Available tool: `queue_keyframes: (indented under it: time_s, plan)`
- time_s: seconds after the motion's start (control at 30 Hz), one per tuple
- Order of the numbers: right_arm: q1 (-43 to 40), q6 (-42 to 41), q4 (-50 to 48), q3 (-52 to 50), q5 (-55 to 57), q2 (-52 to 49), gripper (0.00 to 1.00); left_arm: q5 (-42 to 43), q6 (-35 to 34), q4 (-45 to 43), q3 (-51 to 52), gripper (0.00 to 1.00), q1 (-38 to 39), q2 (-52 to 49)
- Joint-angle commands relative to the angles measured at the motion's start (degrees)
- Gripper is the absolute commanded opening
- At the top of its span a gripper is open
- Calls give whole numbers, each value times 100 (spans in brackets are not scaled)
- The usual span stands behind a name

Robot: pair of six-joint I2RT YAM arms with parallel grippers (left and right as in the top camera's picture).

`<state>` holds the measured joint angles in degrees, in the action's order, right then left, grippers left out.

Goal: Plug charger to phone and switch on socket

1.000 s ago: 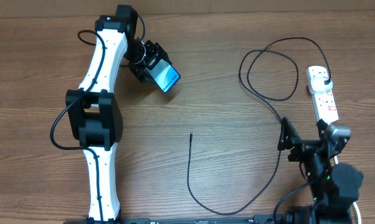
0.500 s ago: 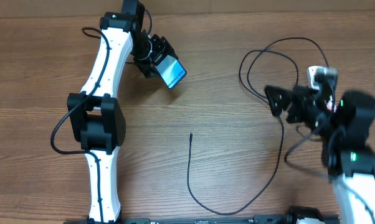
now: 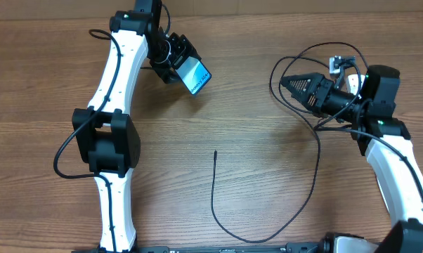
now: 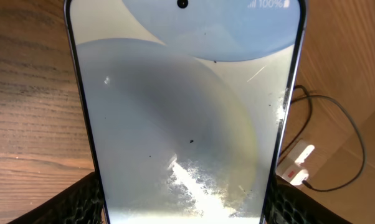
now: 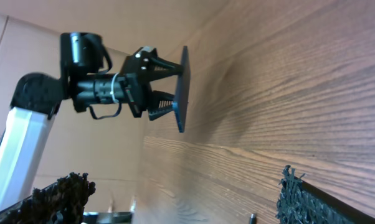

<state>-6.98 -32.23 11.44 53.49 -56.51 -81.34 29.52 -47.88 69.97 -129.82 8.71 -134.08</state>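
My left gripper [image 3: 178, 65] is shut on the phone [image 3: 196, 76] and holds it tilted above the table at the back left. The phone's screen fills the left wrist view [image 4: 187, 106]. It shows edge-on in the right wrist view [image 5: 182, 90]. The charger [image 3: 213, 197] lies on the table as a thin black cable, its free tip [image 3: 216, 152] at mid-table and its loops at the back right. My right gripper [image 3: 290, 84] is open and empty above those loops, pointing left. In the overhead view my right arm hides the socket; it shows in the left wrist view [image 4: 298, 163].
The wooden table [image 3: 254, 133] ends at a cardboard wall along the back [image 3: 282, 7]. My left arm's white links [image 3: 116, 77] run down the left side. My right arm [image 3: 401, 169] crosses the right side.
My right arm has swung from the front right corner up and left, its gripper now over the cable loops. My left gripper has lifted the phone slightly back and right.
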Motion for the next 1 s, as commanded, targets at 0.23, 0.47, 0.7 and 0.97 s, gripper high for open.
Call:
queue_keyframes:
  time_s: [0.23,0.47,0.7,0.97]
  plan:
    - [638,-332,-155,155,951,-179,100,96,-621,-22,-232,4,254,374]
    - [1491,-339,-219,155,2006,-179,100,195,-964,-20,-232,4,570,374]
    - [1932,-361,-221,153,2618,-179,100,339,-1392,-17,-232,4,909,374]
    - [2124,-546,-216,153,3209,-179,100,455,-2186,-48,-234,4,1237,374]
